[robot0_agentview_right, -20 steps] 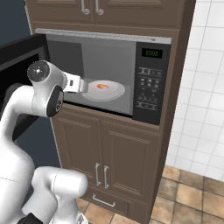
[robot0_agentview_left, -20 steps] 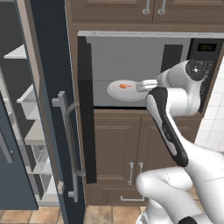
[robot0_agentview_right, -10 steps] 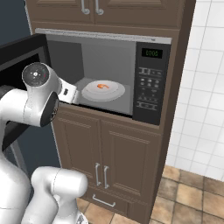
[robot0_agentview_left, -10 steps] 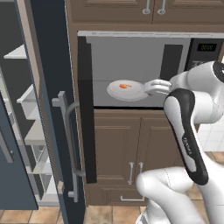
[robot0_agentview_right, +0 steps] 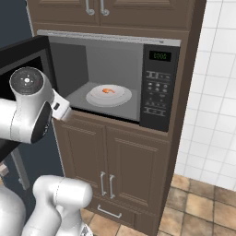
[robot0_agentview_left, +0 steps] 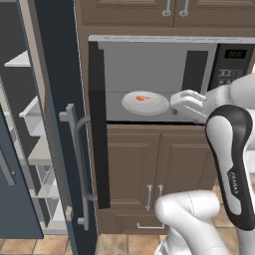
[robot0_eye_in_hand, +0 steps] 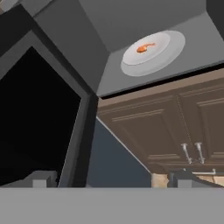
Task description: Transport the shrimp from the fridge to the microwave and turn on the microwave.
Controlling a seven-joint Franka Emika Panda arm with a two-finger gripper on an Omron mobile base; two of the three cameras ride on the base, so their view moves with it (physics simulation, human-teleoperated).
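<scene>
Brown wood cabinets (robot0_agentview_right: 133,166); matt grey microwave (robot0_agentview_right: 159,87) cavity; glossy white plate (robot0_agentview_left: 146,102).

The microwave (robot0_agentview_right: 115,78) has a small green display (robot0_agentview_right: 160,56) at the top of its keypad panel; it shows digits, apparently zeros, but they are too small to read surely. The keypad buttons (robot0_agentview_right: 155,87) carry tiny marks that cannot be read. The arm (robot0_agentview_left: 233,164) bears small pale lettering, too blurred to make out.

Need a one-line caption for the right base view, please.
Shrimp lies on the plate inside the open microwave; the arm's hand is outside the cavity at the left.
</scene>
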